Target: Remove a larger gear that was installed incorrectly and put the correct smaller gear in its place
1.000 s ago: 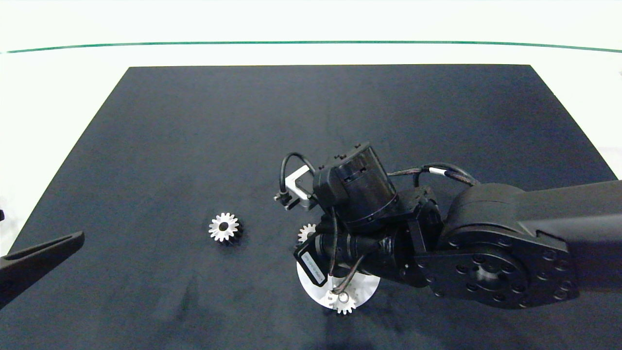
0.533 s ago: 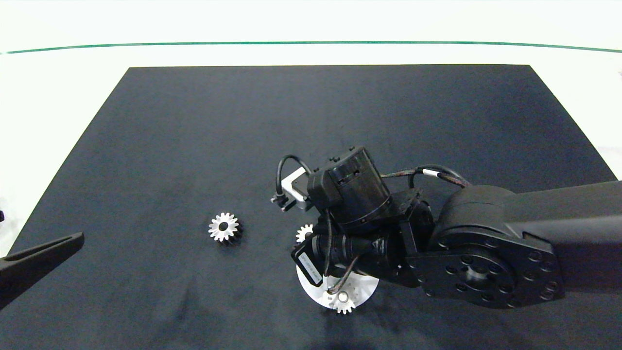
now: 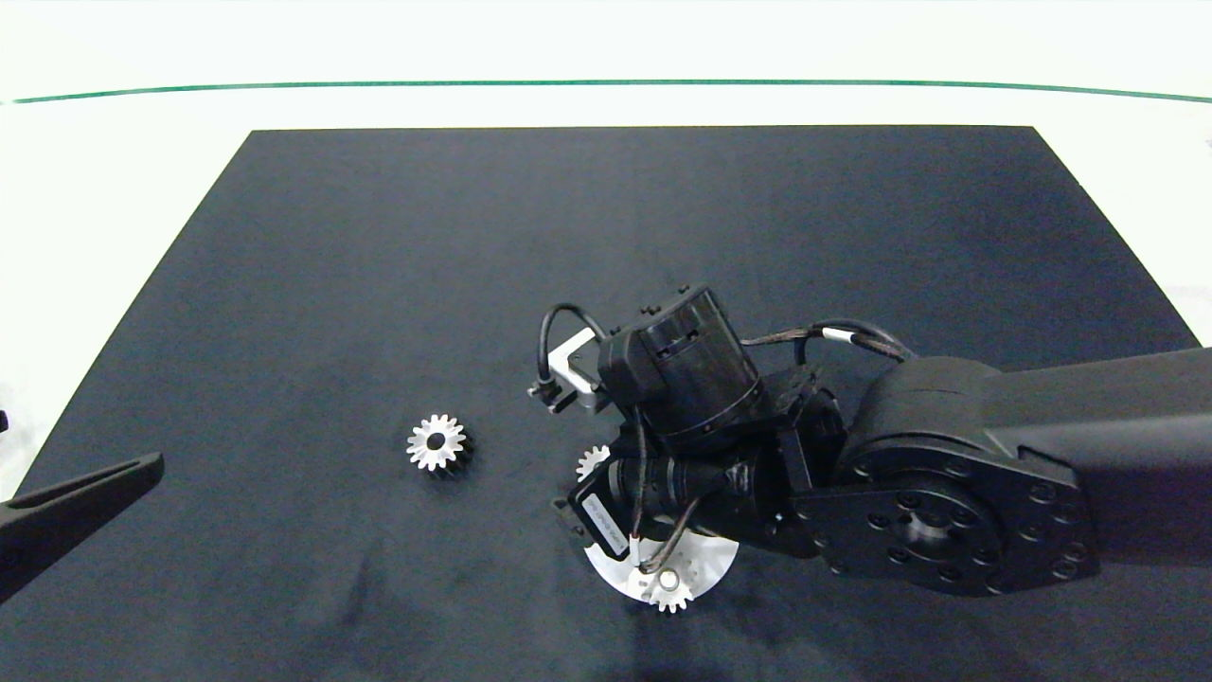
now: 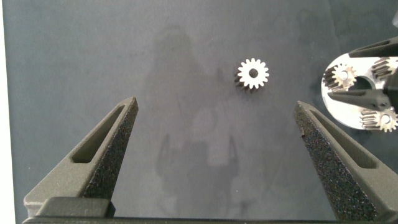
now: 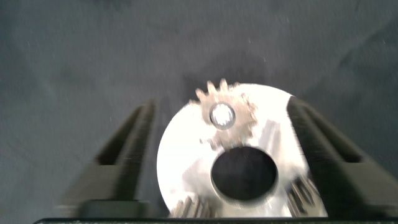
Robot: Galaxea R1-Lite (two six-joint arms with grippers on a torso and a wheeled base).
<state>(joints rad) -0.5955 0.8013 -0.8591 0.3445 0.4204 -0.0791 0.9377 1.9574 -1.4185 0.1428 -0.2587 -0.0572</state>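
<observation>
My right gripper [image 5: 217, 155] hangs with its fingers spread apart over the white round plate [image 5: 180, 155], straddling a gear [image 5: 224, 115] seated on its peg; whether that is the larger gear I cannot tell. I have just let go of the gear and should draw back with the fingers open, leaving it on its peg. Well apart from the plate, the loose gear [image 3: 436, 442] waits on the tabletop [image 3: 379, 284], to the right of my idle, spread left gripper [image 4: 217, 155].

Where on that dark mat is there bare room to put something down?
The far half of the black mat is bare, as is the strip between the parked left pincer and the lone gear. It is crowded around the white disc, where the right pincer hovers over mounted gears.
</observation>
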